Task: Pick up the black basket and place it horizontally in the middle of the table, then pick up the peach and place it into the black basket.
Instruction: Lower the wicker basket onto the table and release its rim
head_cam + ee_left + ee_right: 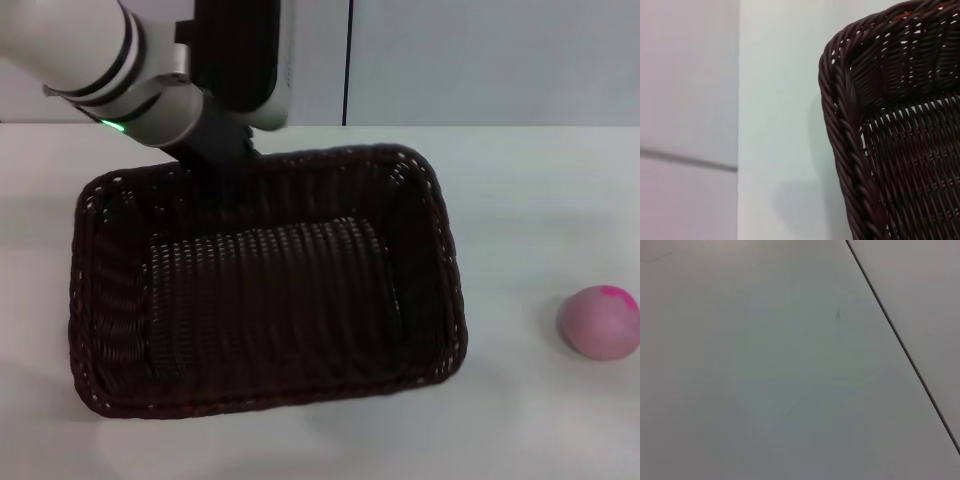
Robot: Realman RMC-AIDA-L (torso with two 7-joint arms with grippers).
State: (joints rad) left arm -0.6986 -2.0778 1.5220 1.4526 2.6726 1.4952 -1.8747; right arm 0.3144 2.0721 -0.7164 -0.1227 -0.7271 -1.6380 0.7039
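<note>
The black basket (pixel 448 290) lies lengthwise across the white table (pixel 540 190), left of the middle, and it holds nothing. My left gripper (pixel 228 168) reaches down from the upper left to the basket's far rim, where its dark tip merges with the wicker. The left wrist view shows a braided corner of the basket (pixel 840 105) close up on the table (pixel 780 100). The peach (pixel 598 322), pink with a magenta patch, sits on the table to the right of the basket, well apart from it. My right gripper is out of view.
A pale wall with a dark vertical seam (pixel 348 60) stands behind the table. The right wrist view shows only bare pale wall (pixel 765 370) and a dark seam in it.
</note>
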